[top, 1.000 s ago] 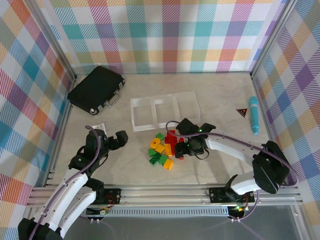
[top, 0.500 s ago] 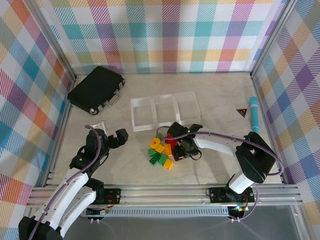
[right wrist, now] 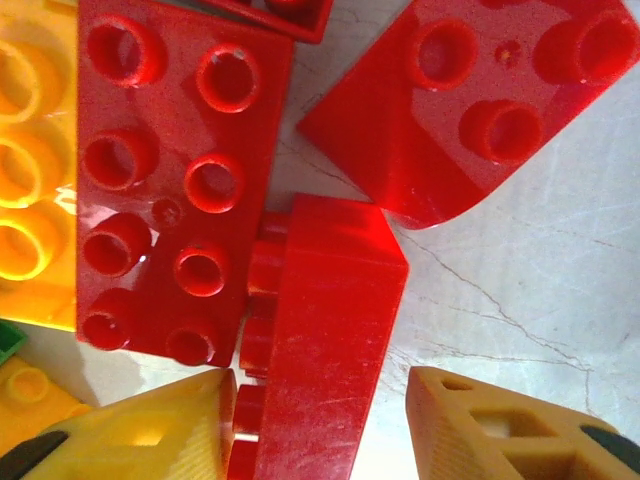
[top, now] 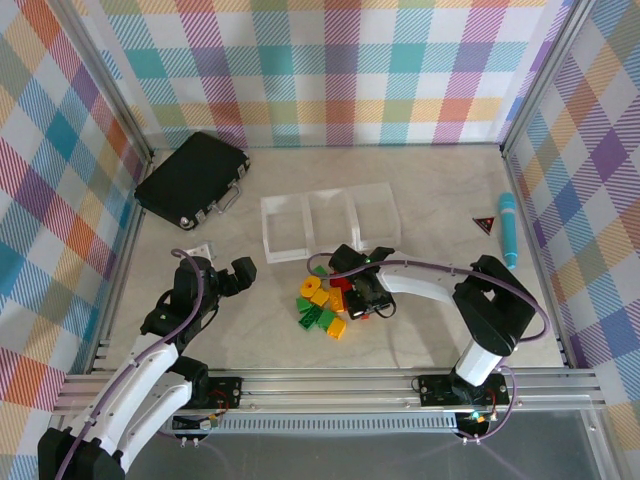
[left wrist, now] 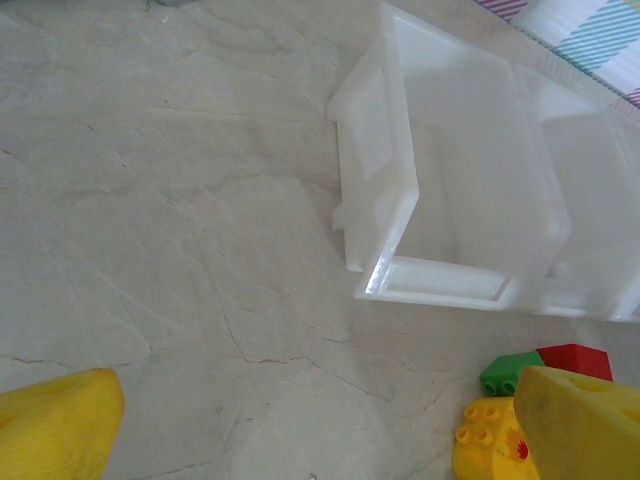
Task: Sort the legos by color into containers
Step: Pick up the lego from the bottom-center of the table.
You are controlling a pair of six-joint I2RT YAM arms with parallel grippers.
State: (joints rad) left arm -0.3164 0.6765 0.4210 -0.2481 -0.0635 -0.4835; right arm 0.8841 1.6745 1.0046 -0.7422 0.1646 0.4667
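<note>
Pale marbled tabletop [top: 440,190], fenced by plaid cloth walls [top: 330,70], carries the containers [top: 268,230] at the centre of the top view. Their three bins show no colour inside, so the sorting looks barely begun. Just below them the legos [top: 322,302] lie heaped, which is why the right gripper [top: 358,293] is down at the heap's right edge. Its wrist view shows a red brick [right wrist: 325,330] lying on its side at lower centre, beside other red pieces, and running down between the jaws. The lower-left finger [right wrist: 150,435] touches or nearly touches it, while the lower-right finger [right wrist: 500,425] stands apart with bare table between. The jaws are part open, astride the brick but not clamped. The left gripper [top: 237,277], left of the heap, hangs spread wide and empty, likely parked out of the way.
</note>
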